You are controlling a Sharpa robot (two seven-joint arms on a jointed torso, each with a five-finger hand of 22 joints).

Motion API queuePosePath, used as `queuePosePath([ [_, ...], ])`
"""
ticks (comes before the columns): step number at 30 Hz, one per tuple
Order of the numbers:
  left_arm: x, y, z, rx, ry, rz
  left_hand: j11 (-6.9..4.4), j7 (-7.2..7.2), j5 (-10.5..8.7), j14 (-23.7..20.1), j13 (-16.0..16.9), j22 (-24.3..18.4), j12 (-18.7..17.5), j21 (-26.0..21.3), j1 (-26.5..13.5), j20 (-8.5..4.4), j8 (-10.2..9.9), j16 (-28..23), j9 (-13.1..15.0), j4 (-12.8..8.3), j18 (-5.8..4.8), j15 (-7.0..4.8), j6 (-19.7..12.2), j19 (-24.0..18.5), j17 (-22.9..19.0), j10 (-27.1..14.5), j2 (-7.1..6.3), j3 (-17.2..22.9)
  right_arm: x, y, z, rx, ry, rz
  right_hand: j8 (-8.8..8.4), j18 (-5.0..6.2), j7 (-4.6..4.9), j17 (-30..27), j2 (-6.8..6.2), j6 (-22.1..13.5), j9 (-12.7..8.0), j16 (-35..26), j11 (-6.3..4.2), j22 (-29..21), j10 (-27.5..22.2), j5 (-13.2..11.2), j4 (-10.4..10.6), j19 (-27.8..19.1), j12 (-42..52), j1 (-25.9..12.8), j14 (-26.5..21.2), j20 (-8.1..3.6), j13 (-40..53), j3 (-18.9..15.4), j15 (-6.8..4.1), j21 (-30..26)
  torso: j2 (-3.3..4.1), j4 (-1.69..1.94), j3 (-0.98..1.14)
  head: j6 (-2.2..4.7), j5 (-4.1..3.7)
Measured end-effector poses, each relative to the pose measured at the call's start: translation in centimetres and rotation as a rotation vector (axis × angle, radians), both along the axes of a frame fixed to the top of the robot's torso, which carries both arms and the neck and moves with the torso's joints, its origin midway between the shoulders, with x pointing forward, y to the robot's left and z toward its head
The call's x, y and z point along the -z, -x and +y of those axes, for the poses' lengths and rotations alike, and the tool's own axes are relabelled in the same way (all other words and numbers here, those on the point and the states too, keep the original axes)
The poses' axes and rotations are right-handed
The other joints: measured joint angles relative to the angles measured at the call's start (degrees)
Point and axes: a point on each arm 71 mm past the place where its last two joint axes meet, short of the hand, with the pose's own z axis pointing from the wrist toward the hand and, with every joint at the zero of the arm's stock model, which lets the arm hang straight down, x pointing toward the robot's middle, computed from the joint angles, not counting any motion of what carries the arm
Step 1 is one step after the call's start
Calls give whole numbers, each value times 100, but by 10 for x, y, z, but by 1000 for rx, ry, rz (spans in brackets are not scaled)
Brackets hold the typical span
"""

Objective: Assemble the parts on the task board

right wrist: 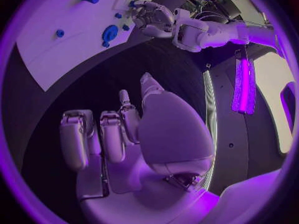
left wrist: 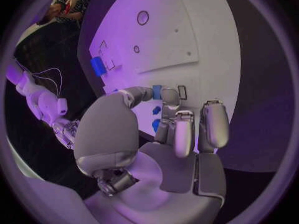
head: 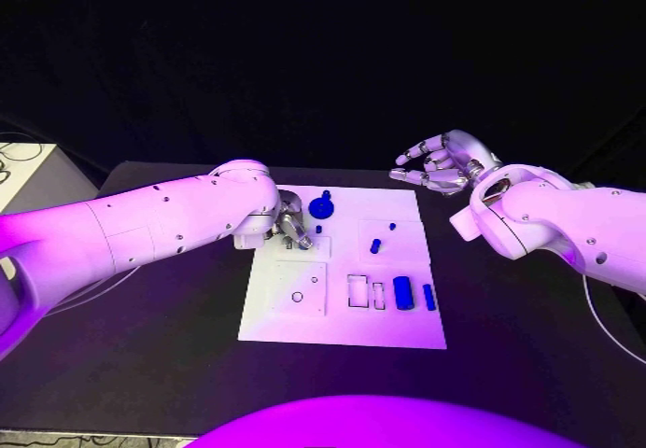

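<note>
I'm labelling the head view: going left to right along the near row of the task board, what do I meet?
Small ring → empty rectangular slot → smaller slot → thick blue cylinder → thin blue bar.

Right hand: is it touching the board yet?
Apart. In the head view the right hand hangs with spread fingers over black table beyond the board's far right corner. The right wrist view shows dark table between its fingertips and the board.
</note>
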Motion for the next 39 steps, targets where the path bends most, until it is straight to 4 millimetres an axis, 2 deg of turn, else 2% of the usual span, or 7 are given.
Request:
queuePosePath([
  [9,0,-4,-3,-3,-10,7,-10,2,-21,0,-113,-126,-113,0,-29,21,-22,0,-6,0,0,0,-1,-26,0,-37,31,0,0,0,0,-1,0,1,0,0,0,0,0,0,5,0,-4,0,-3,0,0,0,0,0,0,0,0,0,0,0,-1,3,0,-10,-3],
  [14,-1,-6,-4,-5,-14,10,41,66,-103,0,-240,-254,-213,-67,-104,43,-90,0,-9,-12,1,0,-67,-149,0,-167,154,-12,0,0,1,-2,0,2,0,0,0,0,0,0,5,0,-4,-1,-3,0,0,0,0,0,0,0,-1,0,0,0,-2,3,3,-20,-3],
  [18,-2,-7,-4,-7,-13,10,80,108,-199,-1,-360,-379,-282,-133,-151,90,-185,-45,17,-113,1,42,-192,-258,-1,-272,349,-113,1,0,1,-2,1,3,0,0,0,0,0,0,4,0,-4,-1,-3,0,0,0,0,0,0,0,-1,0,0,0,-3,3,3,-22,-8],
  [21,-4,-8,-3,-10,-11,9,90,134,-226,-1,-402,-420,-323,-156,-175,112,-235,-67,25,-150,1,43,-221,-280,-1,-322,407,-150,1,0,0,-2,1,3,0,0,0,0,0,0,4,0,-4,-1,-3,0,0,0,0,0,0,0,-1,0,0,0,-4,3,3,-21,-12],
  [26,-4,-9,-3,-12,-9,9,100,135,-230,-1,-419,-443,-328,-178,-175,102,-246,-67,25,-174,1,43,-229,-293,0,-353,413,-174,1,0,0,-2,1,4,0,0,0,0,0,0,4,0,-4,-1,-3,0,0,0,0,0,0,0,-2,0,0,0,-5,4,0,-21,-13],
  [28,-5,-9,-4,-13,-8,7,132,182,-230,-4,-439,-479,-350,-204,-132,125,-392,-89,14,-200,1,86,-356,-334,-1,-425,516,-183,1,0,0,-2,1,5,0,0,0,0,0,0,4,0,-3,-1,-3,0,0,0,0,0,0,0,-2,0,0,0,-5,4,0,-21,-13],
  [39,-5,-10,-4,-17,-3,7,134,184,-231,-11,-387,-483,-329,-204,-127,142,-492,-89,-95,-244,0,93,-374,-351,-1,-444,520,-215,2,0,0,-4,2,8,0,0,0,0,0,0,3,0,-3,-2,-3,0,0,0,0,0,0,0,-2,0,0,0,-5,3,-3,-20,-14],
])
